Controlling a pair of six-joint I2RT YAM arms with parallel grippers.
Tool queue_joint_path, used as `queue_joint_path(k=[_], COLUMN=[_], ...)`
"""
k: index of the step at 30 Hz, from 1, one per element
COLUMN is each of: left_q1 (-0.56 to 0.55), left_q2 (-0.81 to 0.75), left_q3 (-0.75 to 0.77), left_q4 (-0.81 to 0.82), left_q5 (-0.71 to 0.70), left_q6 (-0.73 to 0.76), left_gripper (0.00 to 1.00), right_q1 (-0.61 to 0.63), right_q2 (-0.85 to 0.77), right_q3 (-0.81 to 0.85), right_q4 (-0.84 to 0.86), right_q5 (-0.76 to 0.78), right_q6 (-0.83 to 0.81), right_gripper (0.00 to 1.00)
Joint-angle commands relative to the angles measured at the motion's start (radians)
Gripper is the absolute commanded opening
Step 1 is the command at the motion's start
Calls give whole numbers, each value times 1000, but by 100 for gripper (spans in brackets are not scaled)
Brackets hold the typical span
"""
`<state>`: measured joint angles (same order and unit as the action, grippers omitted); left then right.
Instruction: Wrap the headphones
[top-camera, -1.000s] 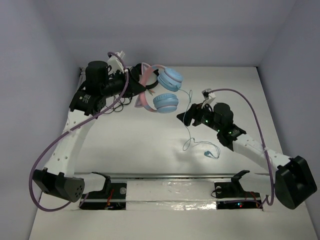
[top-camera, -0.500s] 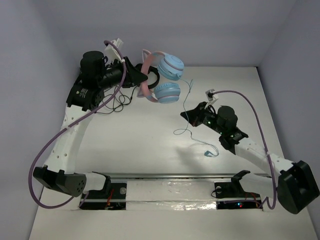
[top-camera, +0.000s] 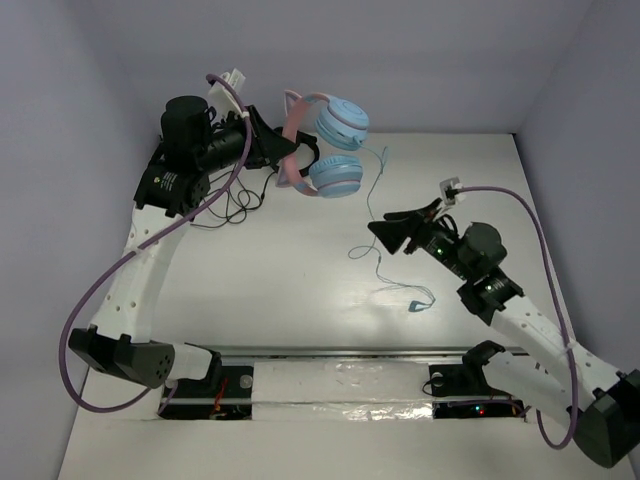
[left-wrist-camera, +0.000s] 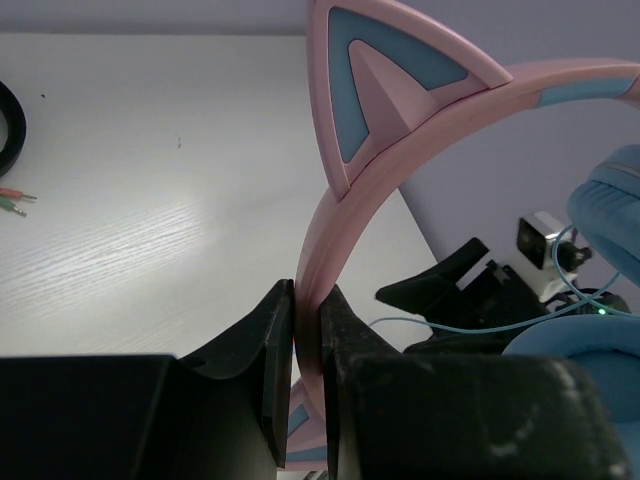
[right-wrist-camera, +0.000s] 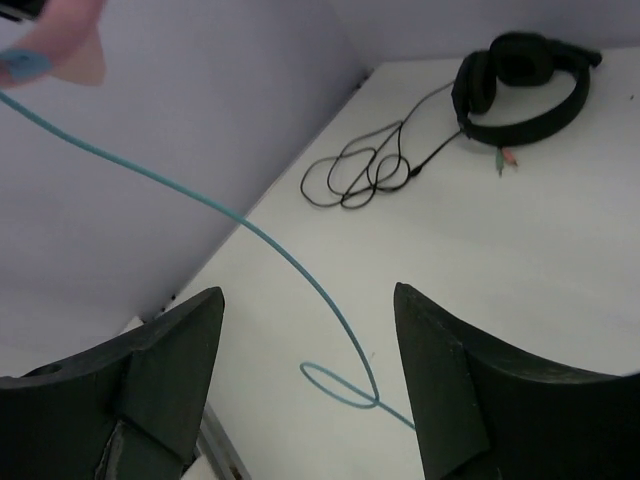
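From my station I see the left arm rising from its base at 7 o'clock, up the left side of the table (top-camera: 280, 300), with the wrist turned so the left gripper (top-camera: 284, 160) points toward 3 o'clock. In the left wrist view its fingers (left-wrist-camera: 275, 340) are clamped tight on the pink headband. The headphones (top-camera: 335, 150) hang off that grip at about 12 o'clock in the top view, lifted clear of the table.

The headband arc sits on the gripper side and the two light blue earcups face 3 o'clock. One earcup lies beyond the other, so the long axis runs roughly 12 to 6. One cat ear sticks out toward 12. The pale blue cable (top-camera: 375, 215) drops from the earcups toward 5 o'clock, and its plug end lies on the table right of centre.

The right arm stretches from 5 o'clock toward the middle, with the right gripper (top-camera: 385, 228) aimed at 9 o'clock. Its fingers are spread wide. In the right wrist view the cable crosses the gap between them unclamped.

The black headphones (right-wrist-camera: 520, 85) and their coiled lead lie on the table near 10 o'clock.
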<state>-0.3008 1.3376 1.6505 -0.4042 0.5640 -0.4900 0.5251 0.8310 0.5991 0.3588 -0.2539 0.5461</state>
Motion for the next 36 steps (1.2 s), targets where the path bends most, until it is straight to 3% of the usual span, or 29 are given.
queue_joint_path(k=[1, 6, 9, 10, 12, 13, 14, 21, 27, 32, 36], left_q1=[2, 2, 2, 2, 2, 2, 2, 57, 109, 120, 120], left_q2=[-28, -29, -37, -38, -37, -37, -37, -55, -60, -101, -129], left_q3=[37, 34, 17, 14, 12, 14, 14, 9, -99, -178, -257], left_q4=[99, 99, 116, 120, 122, 119, 117, 111, 168, 189, 257], left_q5=[25, 31, 37, 40, 45, 42, 39, -15, 105, 122, 191], left_q6=[-44, -44, -54, -58, -61, -61, -61, -58, -105, -133, -202], left_gripper=[0, 0, 0, 0, 0, 0, 0, 0, 0, 0, 0], right_q1=[6, 6, 6, 6, 6, 6, 6, 6, 6, -4, -4], right_q2=[71, 157, 224, 244, 295, 309, 318, 346, 364, 529, 644], right_q3=[14, 41, 42, 48, 65, 74, 93, 166, 272, 480, 541], right_q4=[68, 140, 201, 225, 253, 253, 249, 117, 0, -115, -115], right_q5=[-80, -137, -124, -127, -116, -102, -79, 202, 386, 352, 311], right_q6=[-18, -8, -2, 3, 21, 20, 20, -28, -93, -149, -138], right_gripper=[75, 71, 55, 36, 20, 7, 2, 0, 0, 0, 0])
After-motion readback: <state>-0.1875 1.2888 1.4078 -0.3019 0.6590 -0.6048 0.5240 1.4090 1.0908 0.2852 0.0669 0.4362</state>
